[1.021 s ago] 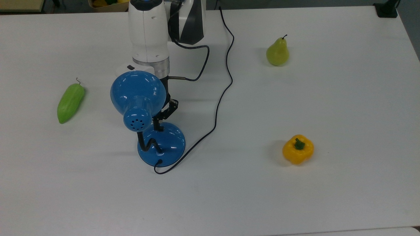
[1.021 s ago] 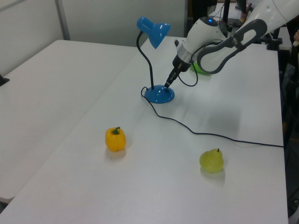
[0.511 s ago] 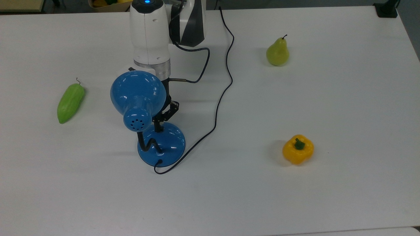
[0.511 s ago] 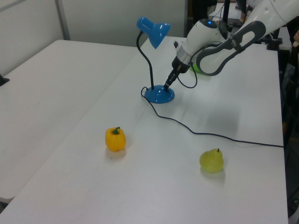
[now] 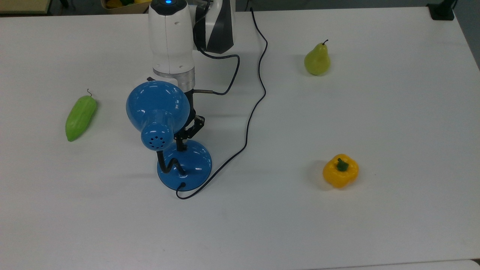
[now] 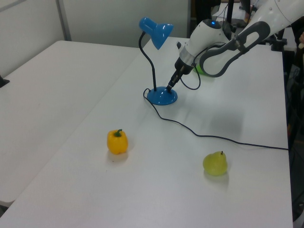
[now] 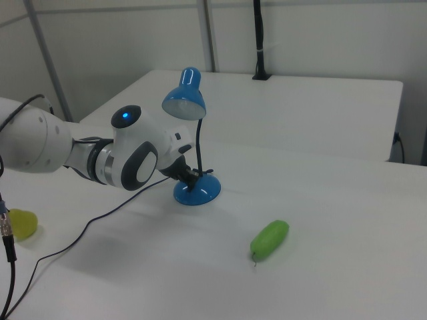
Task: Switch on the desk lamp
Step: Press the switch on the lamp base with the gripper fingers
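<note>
In the top view the gripper [image 5: 181, 144] touches the base of the desk lamp [image 5: 184, 163], which stands near the table [image 5: 375, 225] centre; I cannot tell how the jaws stand; a gentle vertical press should avoid sliding the base. In the left view the cord [image 6: 218, 138] trails aside; open room there. In the right view the green vegetable [image 7: 269, 239] lies well apart.
</note>
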Controlling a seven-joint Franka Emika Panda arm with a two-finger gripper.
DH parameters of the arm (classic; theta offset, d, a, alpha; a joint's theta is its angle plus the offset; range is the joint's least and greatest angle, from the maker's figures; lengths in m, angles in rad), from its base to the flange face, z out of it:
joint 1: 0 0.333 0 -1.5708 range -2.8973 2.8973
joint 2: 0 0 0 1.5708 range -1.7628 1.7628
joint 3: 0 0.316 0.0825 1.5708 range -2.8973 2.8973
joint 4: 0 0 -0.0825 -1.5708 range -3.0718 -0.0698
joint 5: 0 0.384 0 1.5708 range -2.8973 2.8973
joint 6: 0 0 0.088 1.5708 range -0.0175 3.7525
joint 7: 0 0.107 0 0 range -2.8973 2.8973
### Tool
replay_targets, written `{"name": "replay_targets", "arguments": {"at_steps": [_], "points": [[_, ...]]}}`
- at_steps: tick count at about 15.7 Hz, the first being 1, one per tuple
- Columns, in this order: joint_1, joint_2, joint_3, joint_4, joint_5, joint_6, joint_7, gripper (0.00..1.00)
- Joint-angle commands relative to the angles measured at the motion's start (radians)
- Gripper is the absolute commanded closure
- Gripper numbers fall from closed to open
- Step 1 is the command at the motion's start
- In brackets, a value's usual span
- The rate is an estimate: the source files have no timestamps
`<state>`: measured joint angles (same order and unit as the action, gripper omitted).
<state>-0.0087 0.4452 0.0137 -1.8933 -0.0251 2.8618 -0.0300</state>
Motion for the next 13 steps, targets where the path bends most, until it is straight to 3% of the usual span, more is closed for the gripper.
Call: {"name": "replay_targets", "arguments": {"at_steps": [1, 13], "points": [[0.012, 0.010, -0.006, -0.010, -0.006, 0.030, 0.009, 1.00], [0.015, 0.035, -0.006, -0.015, -0.021, 0.033, 0.004, 1.00]]}}
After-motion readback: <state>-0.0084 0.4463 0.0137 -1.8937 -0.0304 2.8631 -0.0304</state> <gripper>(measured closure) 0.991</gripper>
